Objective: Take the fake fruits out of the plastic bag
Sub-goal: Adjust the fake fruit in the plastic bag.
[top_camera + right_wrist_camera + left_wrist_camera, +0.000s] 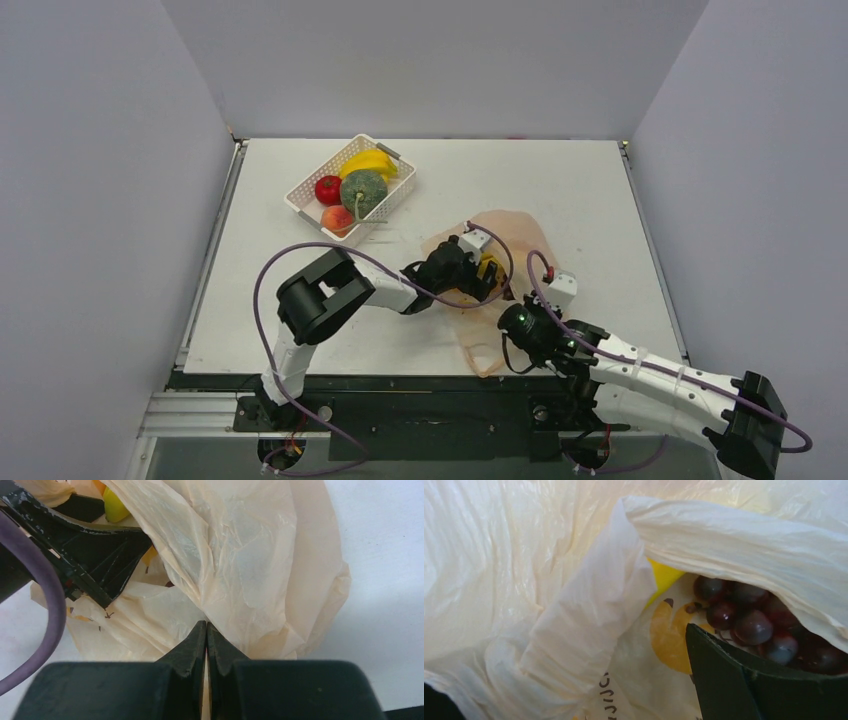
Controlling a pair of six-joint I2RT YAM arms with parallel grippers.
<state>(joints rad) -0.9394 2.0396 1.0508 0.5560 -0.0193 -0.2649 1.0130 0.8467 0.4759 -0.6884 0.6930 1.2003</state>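
The pale-orange plastic bag (512,238) lies crumpled at the table's middle. My left gripper (484,274) is open at the bag's mouth, its fingers wide apart astride a fold of film (589,630). In the left wrist view a dark purple grape bunch (751,622) and part of a yellow fruit (665,576) lie inside the bag, just past one finger (744,680). My right gripper (206,626) is shut on the bag's near edge (235,570). The red apple (328,189), bananas (372,160) and green melon (363,191) lie in the basket.
The white latticed basket (400,190) stands at the back left and also holds an orange-pink peach (337,217). The left arm's purple cable (47,605) crosses the right wrist view. Grey walls close in the table's sides and back.
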